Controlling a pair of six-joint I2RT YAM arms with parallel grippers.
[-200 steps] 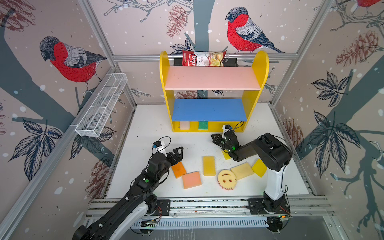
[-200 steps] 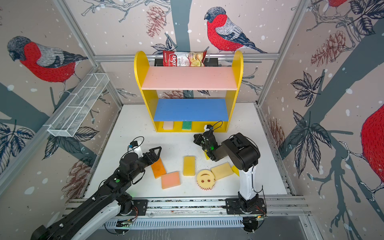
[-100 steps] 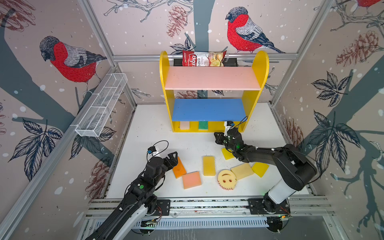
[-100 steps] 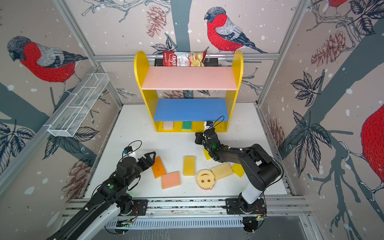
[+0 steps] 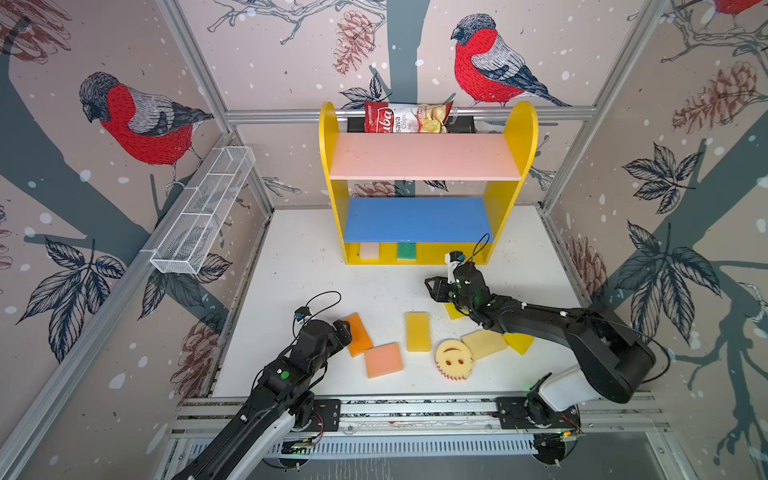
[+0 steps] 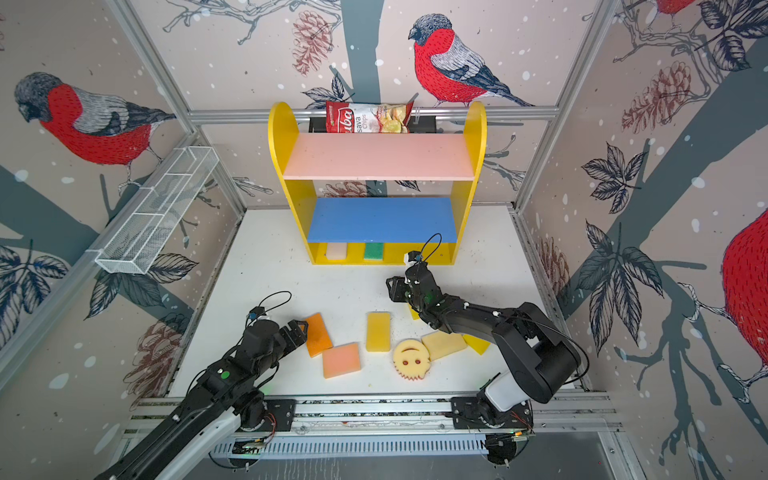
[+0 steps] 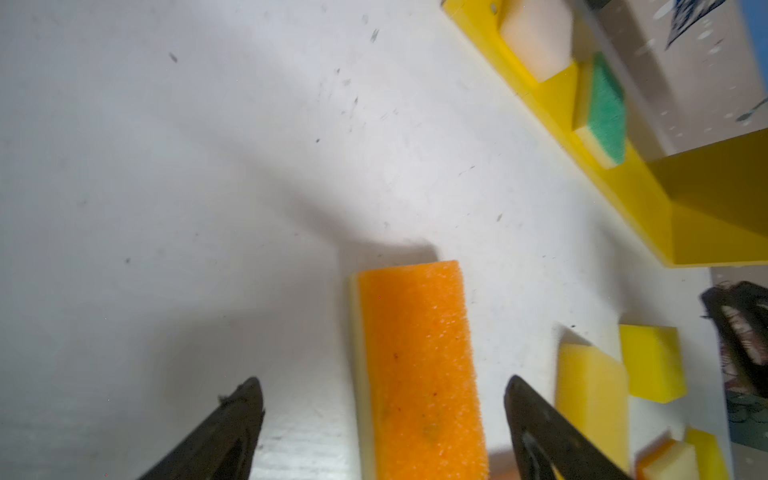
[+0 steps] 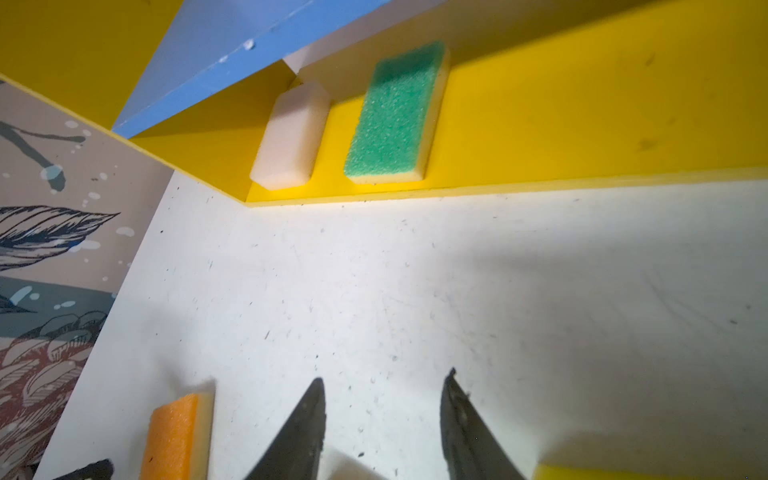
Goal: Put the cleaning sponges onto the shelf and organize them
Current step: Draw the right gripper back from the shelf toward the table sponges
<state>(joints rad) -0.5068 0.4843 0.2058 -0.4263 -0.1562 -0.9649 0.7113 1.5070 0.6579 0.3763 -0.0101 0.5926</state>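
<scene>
**While the orange sponge (image 7: 415, 365) waits, its pickup is in hand**

Since the left gripper (image 7: 382, 382) hangs wide open over it, the next move is probably to lower and close. Farther off, the right gripper (image 8: 384, 376), parted and empty, faces the shelf (image 8: 540, 124), whose base holds a white sponge (image 8: 291, 137) and a green sponge (image 8: 395, 112).

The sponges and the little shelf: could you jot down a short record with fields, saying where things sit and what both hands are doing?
Shelf: pink top, blue middle, yellow base
On the base: white sponge, green sponge, side by side
Pink and blue boards: no sponges
Loose on table: orange sponge, peach sponge, yellow sponge, smiley sponge, cream sponge, yellow piece beside the right arm
Left hand: open, jaws either side of orange sponge, not gripping
Right hand: open, empty, over bare table before the shelf
</scene>
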